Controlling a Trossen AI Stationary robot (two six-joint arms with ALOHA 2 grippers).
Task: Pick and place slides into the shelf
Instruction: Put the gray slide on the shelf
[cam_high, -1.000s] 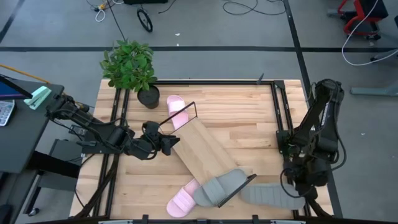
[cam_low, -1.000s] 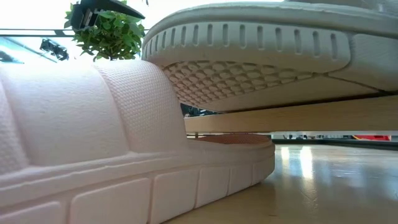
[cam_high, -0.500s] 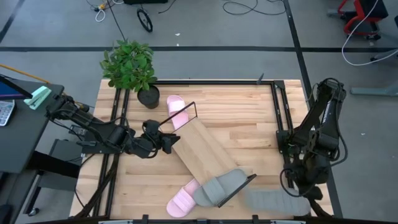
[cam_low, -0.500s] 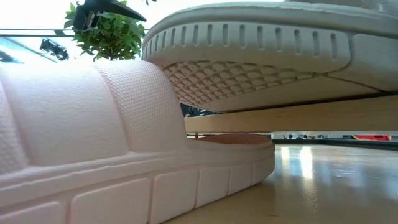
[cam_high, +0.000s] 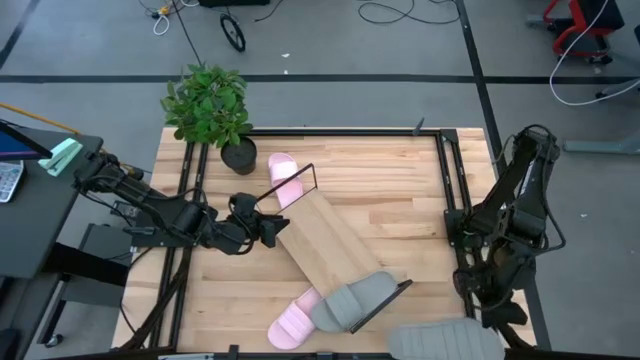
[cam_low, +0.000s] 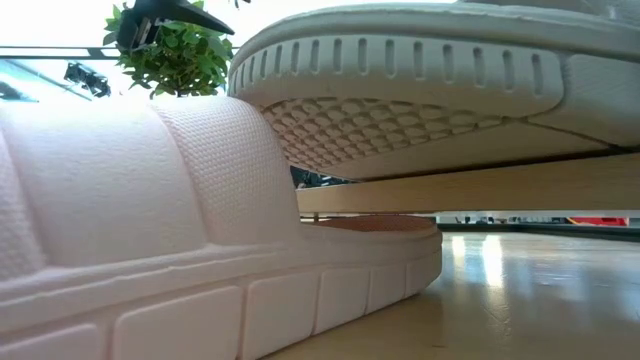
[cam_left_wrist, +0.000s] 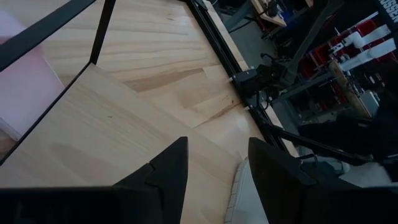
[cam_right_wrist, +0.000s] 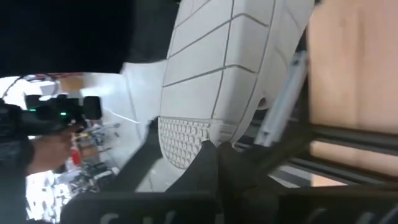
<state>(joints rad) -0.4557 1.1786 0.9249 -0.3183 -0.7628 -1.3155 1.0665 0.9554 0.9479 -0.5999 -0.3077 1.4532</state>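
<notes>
One grey slide (cam_high: 440, 338) hangs clenched in the right gripper (cam_high: 487, 318) at the table's near-right edge, long axis crosswise, shelf (cam_high: 325, 245) lying leftward; left gripper (cam_high: 270, 229) closed on the shelf's raised end.

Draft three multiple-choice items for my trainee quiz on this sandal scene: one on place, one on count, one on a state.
1. Where does the potted plant stand?
A. far left corner of the table
B. near right corner
C. on the shelf

2. How many pink slides show from above?
A. one
B. two
C. four

3. What is the right gripper doing?
A. hanging open, holding nothing
B. shut on a grey slide
C. resting on the shelf

Key: 1 A, seen from above; 2 B, one under the shelf's far end, one near; 3 B, sole fills its wrist view.
</notes>
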